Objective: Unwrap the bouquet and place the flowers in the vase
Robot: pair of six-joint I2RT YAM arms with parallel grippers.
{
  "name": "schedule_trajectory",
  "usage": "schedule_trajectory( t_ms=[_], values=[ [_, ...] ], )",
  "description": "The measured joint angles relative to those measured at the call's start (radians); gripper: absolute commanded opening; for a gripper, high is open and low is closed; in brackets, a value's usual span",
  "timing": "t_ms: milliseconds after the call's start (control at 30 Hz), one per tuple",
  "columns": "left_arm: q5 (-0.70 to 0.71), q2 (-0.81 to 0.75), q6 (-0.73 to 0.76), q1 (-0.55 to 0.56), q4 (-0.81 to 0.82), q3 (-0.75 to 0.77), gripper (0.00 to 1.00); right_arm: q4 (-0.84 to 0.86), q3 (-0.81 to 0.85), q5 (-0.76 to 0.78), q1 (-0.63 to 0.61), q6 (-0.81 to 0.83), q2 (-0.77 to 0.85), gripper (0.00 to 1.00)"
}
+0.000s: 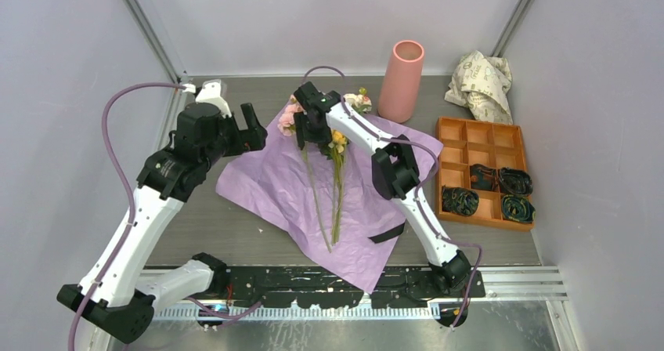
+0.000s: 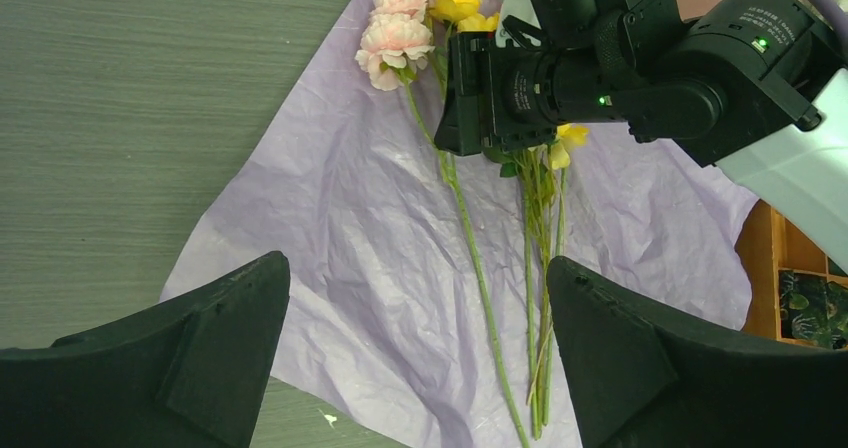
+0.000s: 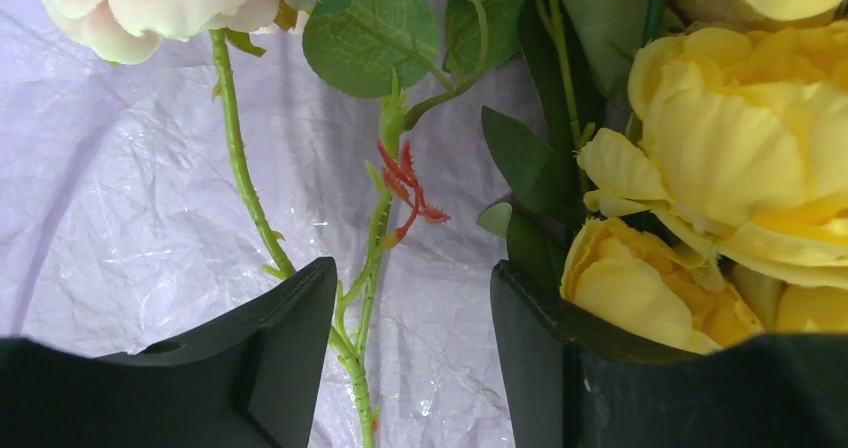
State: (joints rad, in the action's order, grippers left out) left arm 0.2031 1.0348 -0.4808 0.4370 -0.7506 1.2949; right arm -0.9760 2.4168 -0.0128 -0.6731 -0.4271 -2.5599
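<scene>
The bouquet's lilac paper [image 1: 266, 182] lies spread flat on the table, with the flowers [image 1: 337, 194] loose on it, stems toward me. The salmon-pink vase [image 1: 402, 81] stands upright at the back, beyond the paper. My right gripper [image 1: 312, 135] hangs low over the flower heads. In the right wrist view it [image 3: 410, 268] is open, a thin green stem [image 3: 360, 368] in the gap near one finger, yellow blooms [image 3: 740, 148] beside the other. My left gripper [image 1: 252, 128] hovers over the paper's left edge. Seen from the left wrist it [image 2: 415, 263] is wide open and holds nothing, above the stems [image 2: 480, 278].
An orange compartment tray [image 1: 458, 135] with dark items stands at the right. Crumpled cream printed paper [image 1: 479, 85] lies behind it. A black ribbon strip [image 1: 387, 233] rests on the paper's near right edge. A few blooms [image 1: 360, 100] lie close to the vase's foot.
</scene>
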Motion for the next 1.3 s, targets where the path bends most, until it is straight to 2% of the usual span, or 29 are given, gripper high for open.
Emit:
schedule_trajectory(
  t_ms=[200,300,333,500,633,767,800,1000,1300],
  values=[
    [0.007,-0.036,0.019,0.000,0.013,-0.027,1.00,0.006,0.002,-0.009,-0.013,0.002,0.000,0.45],
    [0.011,-0.030,0.022,0.000,0.013,-0.027,0.99,0.016,0.002,-0.016,-0.019,0.000,0.000,0.30],
    [0.014,-0.027,0.023,0.000,0.013,-0.027,0.99,0.020,0.002,-0.016,-0.022,0.000,-0.001,0.28],
    [0.019,-0.016,0.029,0.000,0.006,-0.028,0.98,0.034,0.002,-0.018,-0.034,-0.002,-0.009,0.26],
    [0.025,-0.016,0.037,0.000,0.004,-0.033,0.98,0.037,0.002,-0.018,-0.037,-0.002,-0.014,0.34],
    [0.025,-0.016,0.040,0.000,-0.003,-0.037,0.98,0.040,0.003,-0.019,-0.037,-0.001,-0.018,0.36],
    [0.025,-0.016,0.040,0.000,-0.003,-0.038,0.98,0.042,0.003,-0.019,-0.037,-0.001,-0.021,0.34],
    [0.025,-0.016,0.043,0.000,-0.004,-0.040,0.96,0.059,0.011,-0.033,-0.035,-0.016,-0.043,0.02],
    [0.026,-0.018,0.043,0.000,-0.012,-0.040,0.94,0.070,0.007,-0.030,-0.035,-0.011,-0.019,0.01]
  ],
)
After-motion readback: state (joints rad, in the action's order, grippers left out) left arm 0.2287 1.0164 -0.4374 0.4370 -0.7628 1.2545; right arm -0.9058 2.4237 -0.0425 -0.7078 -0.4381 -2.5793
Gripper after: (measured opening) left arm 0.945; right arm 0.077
